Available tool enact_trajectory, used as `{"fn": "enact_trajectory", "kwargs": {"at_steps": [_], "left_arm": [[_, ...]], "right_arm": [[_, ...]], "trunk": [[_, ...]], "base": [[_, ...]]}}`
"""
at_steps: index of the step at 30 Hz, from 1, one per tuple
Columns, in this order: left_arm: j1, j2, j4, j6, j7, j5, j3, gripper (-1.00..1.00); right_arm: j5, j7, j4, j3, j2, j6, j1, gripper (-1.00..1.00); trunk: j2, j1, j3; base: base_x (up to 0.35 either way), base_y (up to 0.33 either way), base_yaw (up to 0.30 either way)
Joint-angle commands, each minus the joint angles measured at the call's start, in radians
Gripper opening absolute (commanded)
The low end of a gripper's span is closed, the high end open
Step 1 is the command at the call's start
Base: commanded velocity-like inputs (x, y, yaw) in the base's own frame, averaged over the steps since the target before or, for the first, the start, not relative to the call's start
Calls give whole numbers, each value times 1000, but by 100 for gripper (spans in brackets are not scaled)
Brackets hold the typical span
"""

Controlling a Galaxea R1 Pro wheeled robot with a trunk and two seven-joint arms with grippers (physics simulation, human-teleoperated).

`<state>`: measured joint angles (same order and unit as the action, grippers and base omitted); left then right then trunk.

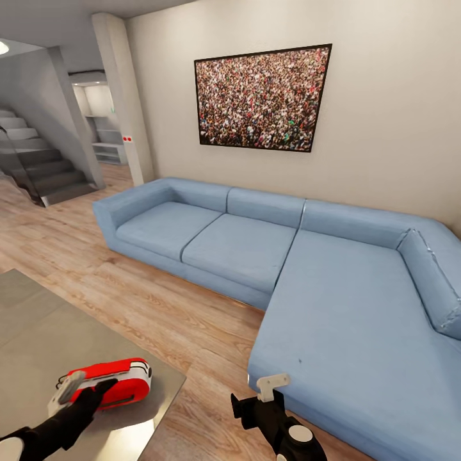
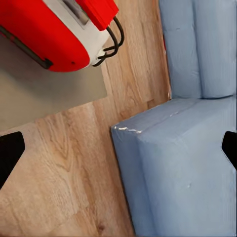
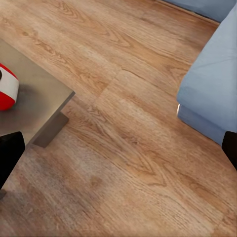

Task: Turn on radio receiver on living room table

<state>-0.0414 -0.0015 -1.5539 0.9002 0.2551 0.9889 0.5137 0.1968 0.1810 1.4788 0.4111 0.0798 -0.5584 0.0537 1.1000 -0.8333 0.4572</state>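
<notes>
Left gripper (image 1: 86, 390) reaches the radio receiver (image 1: 115, 383) on the living-room table (image 1: 38, 333), fingers spread

A careless push could slide it off the nearby edge; right gripper (image 1: 253, 403) hangs open

A light-blue L-shaped sofa (image 1: 269, 250) stands against a beige wall (image 1: 384, 102) bearing a black-framed crowd photograph (image 1: 262, 97). Light wood plank floor (image 1: 160, 307) runs toward grey stairs (image 1: 38, 166) and a white shelving alcove (image 1: 105, 128) beyond a pillar (image 1: 125, 96).
</notes>
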Motion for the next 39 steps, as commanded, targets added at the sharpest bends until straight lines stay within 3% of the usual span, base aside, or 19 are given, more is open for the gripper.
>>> {"fn": "enact_trajectory", "kwargs": {"at_steps": [1,5,8,11,14,17,21,23,29,36,39], "left_arm": [[0,0,0,0,0,6,2,100],[0,-2,0,-1,8,12,5,100],[0,-4,0,-6,77,13,4,100],[-1,1,0,-16,299,14,-4,100],[-4,5,0,-20,397,11,-12,100],[-4,4,0,-30,433,10,-44,100],[-6,0,-1,-91,483,10,-146,100],[-14,0,-1,-113,507,10,-177,100],[-28,-2,0,-125,536,10,-197,100],[-29,13,-1,-117,559,9,-201,100],[-29,65,-1,-114,594,8,-209,100]], "right_arm": [[0,0,0,0,0,0,0,100],[1,0,0,0,0,0,0,100],[1,0,0,0,0,0,0,100],[1,0,0,0,0,0,0,100],[2,0,-1,0,0,0,0,100],[2,1,-2,0,1,0,0,100],[3,1,-3,1,1,0,0,100],[3,1,-3,1,2,0,0,100],[3,3,-3,0,2,0,0,100],[3,3,-3,0,2,0,0,100],[3,3,-3,1,2,0,0,100]], "trunk": [[0,0,0],[0,0,0],[0,0,0],[0,0,0],[0,0,0],[0,0,0],[0,0,0],[0,0,0],[0,0,0],[0,0,0],[0,0,0]], "base": [[0,0,0],[0,0,0],[0,0,0],[0,0,0],[0,0,0],[0,0,0],[0,0,0],[0,0,0],[0,0,0],[0,0,0],[0,0,0]]}}
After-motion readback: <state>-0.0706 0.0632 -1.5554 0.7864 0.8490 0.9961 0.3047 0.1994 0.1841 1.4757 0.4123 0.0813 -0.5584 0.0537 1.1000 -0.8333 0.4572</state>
